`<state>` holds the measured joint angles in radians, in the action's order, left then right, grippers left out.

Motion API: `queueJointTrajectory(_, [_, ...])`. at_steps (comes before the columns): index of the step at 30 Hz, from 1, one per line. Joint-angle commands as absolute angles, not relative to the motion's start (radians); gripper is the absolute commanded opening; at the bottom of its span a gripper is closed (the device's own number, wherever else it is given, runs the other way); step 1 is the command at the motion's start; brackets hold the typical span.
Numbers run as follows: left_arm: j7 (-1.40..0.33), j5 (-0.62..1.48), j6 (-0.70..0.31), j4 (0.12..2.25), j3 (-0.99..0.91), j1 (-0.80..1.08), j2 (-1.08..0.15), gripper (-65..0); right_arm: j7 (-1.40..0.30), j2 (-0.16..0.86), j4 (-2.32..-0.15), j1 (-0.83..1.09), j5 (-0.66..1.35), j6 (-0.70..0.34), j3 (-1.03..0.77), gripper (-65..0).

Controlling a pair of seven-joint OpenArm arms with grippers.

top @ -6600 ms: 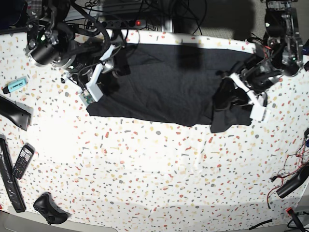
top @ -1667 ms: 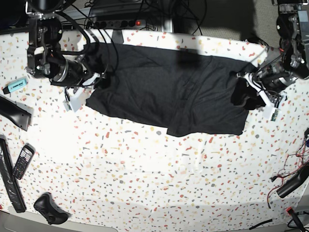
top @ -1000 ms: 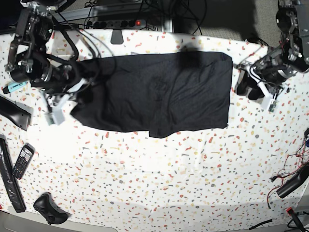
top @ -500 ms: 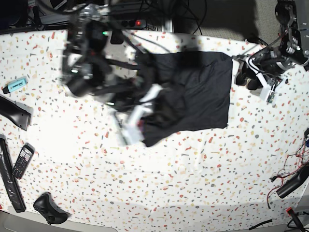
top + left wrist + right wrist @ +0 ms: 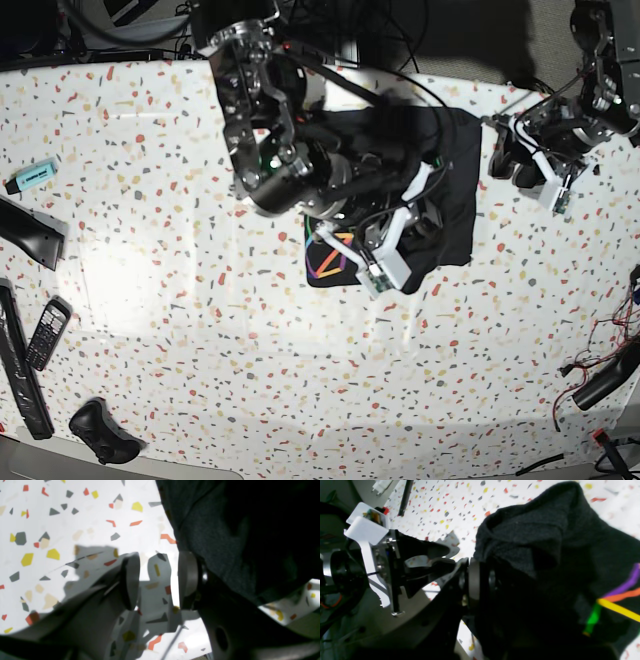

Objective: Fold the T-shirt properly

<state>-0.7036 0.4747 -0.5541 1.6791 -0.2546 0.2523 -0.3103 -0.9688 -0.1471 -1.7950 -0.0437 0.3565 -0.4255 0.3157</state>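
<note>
The black T-shirt [image 5: 455, 190] lies doubled over at the table's upper middle, with a corner turned up so that the rainbow print [image 5: 330, 255] shows. My right gripper [image 5: 432, 205] reaches across from the left and is shut on a bunched fold of the shirt [image 5: 532, 542]. One finger pad [image 5: 473, 585] presses into the cloth, and coloured print lines [image 5: 620, 597] show beside it. My left gripper [image 5: 508, 165] is open and empty just off the shirt's right edge. In the left wrist view its fingers [image 5: 131, 580] stand apart over bare table, with the shirt [image 5: 225, 530] beside them.
A blue highlighter [image 5: 32, 176], a black bar [image 5: 25, 232], a phone [image 5: 46, 335] and a black controller [image 5: 100, 432] lie along the left edge. Cables and a black tool [image 5: 600, 380] lie at the right edge. A power strip and wires run along the back.
My right arm has swung from the left side to the right, carrying the shirt's left edge over the rest; the print now shows. My left gripper has opened by the right edge.
</note>
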Motion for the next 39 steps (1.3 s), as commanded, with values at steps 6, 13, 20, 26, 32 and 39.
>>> queueJointTrajectory(6, [-0.68,0.49,-0.558,1.696,-0.261,0.246,-0.319,-40.9,-0.95,-0.157,-1.668,-0.154,0.51,-0.429,0.318,-65.0])
queueJointTrajectory(13, [-0.68,0.49,-0.558,1.696,-0.261,0.246,-0.32,-40.8,-0.945,-0.157,-1.639,-0.201,0.659,-0.496,0.318,-40.0])
queueJointTrajectory(20, [-0.662,0.566,-0.558,1.696,-0.261,0.246,-0.369,-40.8,-1.023,-0.157,-1.643,-0.243,0.789,-0.537,0.308,-39.9])
queueJointTrajectory(26, [-0.698,0.665,-0.559,1.768,-0.261,0.247,-0.41,-40.8,-1.085,-0.157,-1.684,-0.289,0.703,-0.537,0.21,-39.9])
queueJointTrajectory(32, [-0.749,0.734,-0.577,1.96,-0.257,0.247,-0.372,-40.9,-1.103,-0.157,-1.708,-0.29,0.492,-0.538,0.015,-40.0])
queueJointTrajectory(39, [-0.747,0.57,-0.577,2.016,-0.067,0.246,-0.344,-40.9,-1.114,-0.081,-1.708,-0.252,0.474,-0.538,-0.14,-40.0])
